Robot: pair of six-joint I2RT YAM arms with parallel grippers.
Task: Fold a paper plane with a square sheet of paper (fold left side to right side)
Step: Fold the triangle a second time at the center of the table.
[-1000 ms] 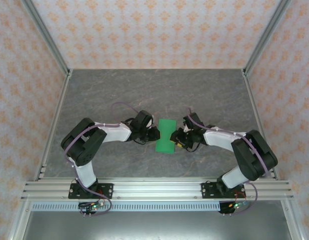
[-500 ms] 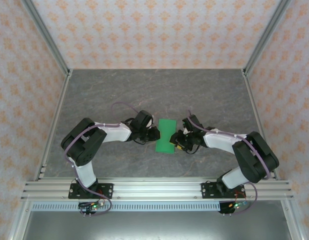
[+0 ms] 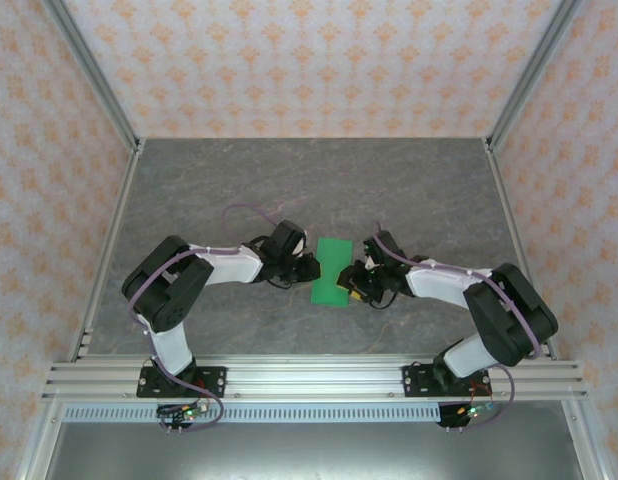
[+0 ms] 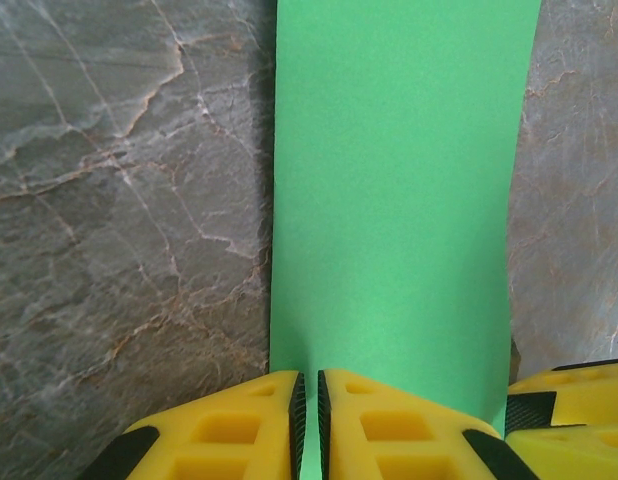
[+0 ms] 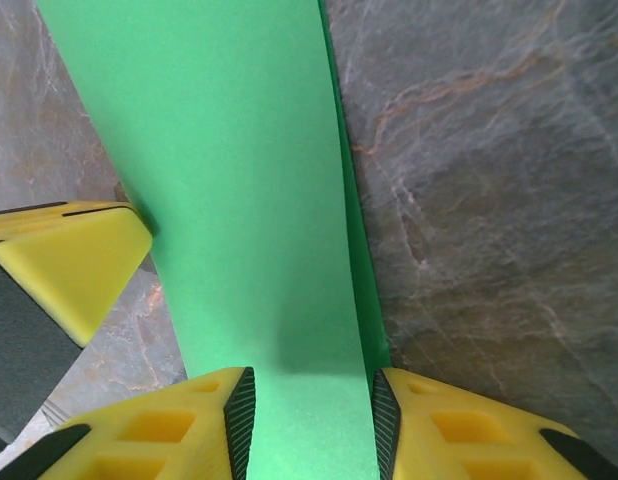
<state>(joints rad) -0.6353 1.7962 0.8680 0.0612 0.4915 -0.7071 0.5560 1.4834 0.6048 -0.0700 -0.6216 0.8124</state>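
The square sheet of paper (image 3: 332, 268) is bright green and lies folded into a narrow upright strip on the table, midway between the arms. My left gripper (image 3: 311, 268) sits at the strip's left edge. In the left wrist view its yellow fingers (image 4: 307, 378) are nearly together with only a thin slit, tips down on the paper (image 4: 399, 180). My right gripper (image 3: 349, 281) is at the strip's right edge. Its jaws (image 5: 307, 385) stand open over the paper (image 5: 229, 150), where a lower layer peeks out along the right side. No paper plane shape has formed.
The grey marbled table (image 3: 239, 190) is bounded by metal frame posts and patterned walls. The other gripper's yellow fingers (image 5: 69, 260) show at the left of the right wrist view, and likewise at the lower right (image 4: 574, 400) of the left wrist view.
My right gripper has shifted slightly left and nearer, further onto the paper's right edge. The left gripper and the paper have stayed put.
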